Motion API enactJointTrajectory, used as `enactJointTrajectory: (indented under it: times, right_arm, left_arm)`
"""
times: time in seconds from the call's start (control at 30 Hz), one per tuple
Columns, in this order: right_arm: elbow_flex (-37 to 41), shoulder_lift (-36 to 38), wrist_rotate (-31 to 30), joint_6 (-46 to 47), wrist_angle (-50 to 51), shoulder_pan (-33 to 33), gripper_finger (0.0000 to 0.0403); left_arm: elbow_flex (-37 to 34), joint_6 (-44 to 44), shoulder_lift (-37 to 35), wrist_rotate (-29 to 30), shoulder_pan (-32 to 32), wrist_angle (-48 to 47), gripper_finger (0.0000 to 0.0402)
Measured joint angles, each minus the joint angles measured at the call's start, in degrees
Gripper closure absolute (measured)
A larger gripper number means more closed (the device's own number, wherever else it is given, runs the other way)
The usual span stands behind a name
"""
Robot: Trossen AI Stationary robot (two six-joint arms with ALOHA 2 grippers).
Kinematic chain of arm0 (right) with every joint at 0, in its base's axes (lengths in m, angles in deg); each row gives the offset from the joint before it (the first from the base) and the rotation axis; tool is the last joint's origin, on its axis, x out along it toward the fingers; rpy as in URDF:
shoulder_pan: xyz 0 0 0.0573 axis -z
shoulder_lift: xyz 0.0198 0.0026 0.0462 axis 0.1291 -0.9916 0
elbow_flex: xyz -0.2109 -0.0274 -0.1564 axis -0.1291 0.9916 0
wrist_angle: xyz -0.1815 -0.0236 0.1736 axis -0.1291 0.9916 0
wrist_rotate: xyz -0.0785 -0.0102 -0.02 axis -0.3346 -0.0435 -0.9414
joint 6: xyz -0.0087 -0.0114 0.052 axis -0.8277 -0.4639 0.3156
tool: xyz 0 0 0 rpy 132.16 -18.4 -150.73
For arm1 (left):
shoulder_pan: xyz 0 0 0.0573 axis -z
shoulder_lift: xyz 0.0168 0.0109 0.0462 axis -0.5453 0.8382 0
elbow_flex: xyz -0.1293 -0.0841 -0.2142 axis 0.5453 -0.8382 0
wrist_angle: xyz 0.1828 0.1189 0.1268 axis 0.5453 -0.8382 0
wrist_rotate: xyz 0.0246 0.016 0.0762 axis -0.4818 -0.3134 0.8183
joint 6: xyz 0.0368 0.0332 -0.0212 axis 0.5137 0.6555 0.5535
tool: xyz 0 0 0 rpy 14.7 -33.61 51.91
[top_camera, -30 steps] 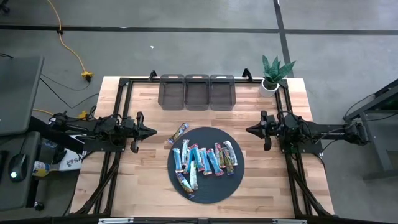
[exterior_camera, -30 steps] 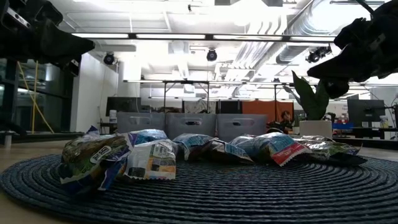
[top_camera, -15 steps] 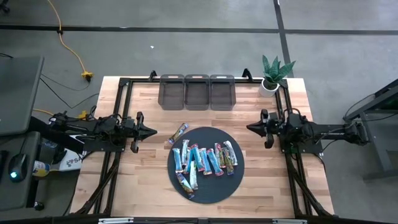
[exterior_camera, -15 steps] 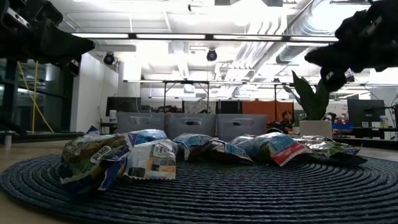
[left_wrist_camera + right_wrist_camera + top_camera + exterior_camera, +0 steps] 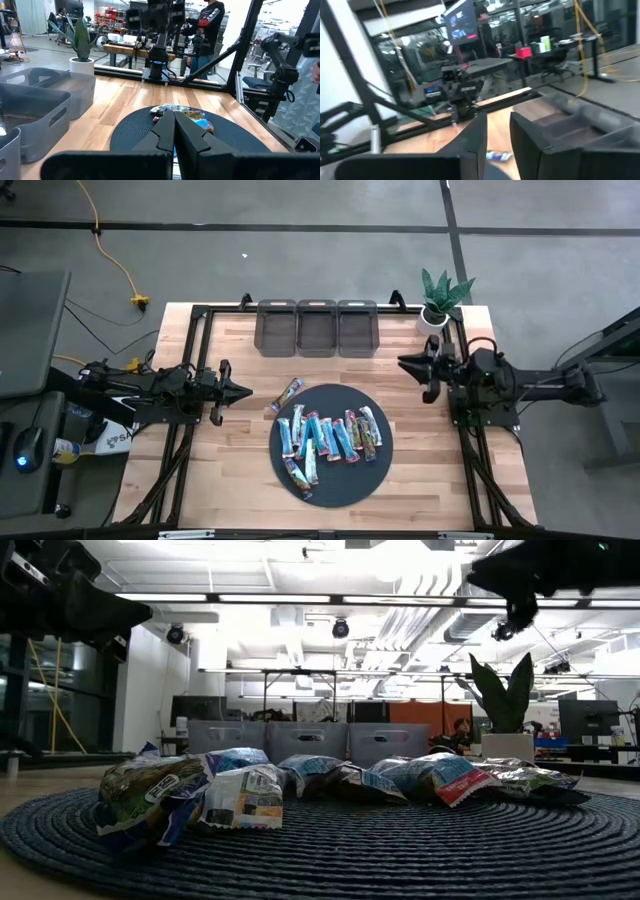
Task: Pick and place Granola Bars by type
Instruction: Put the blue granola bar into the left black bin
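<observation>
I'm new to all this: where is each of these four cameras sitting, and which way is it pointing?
High view: above the table, looking straight down on the round dark mat, the granola bars, three grey bins, both arms.
Low view: at mat level, looking across the bars toward the bins; arms enter from above.
Left wrist view: on the left arm, behind the left hand, facing the right arm.
Right wrist view: behind the right hand, facing the left arm.
Shared: high and low views both show the potted plant.

Even overhead brightness, glaring ceiling strip lights (image 5: 300, 598), motion-blurred right wrist view.
</observation>
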Motion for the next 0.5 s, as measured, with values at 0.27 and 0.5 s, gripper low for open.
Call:
enactJointTrajectory:
  times: [0.27,0.5]
  right_arm:
    - [-17.00,-20.43,-0.96,-8.75,0.55,0.00,0.0327]
    - [-33.19,-37.44,-0.78,-12.08,4.65,0.10,0.0327]
  left_arm:
    - [0.00,0.00,0.00,0.00,-0.02,0.00,0.0400]
    - [-0.01,0.00,0.00,0.00,-0.01,0.00,0.0400]
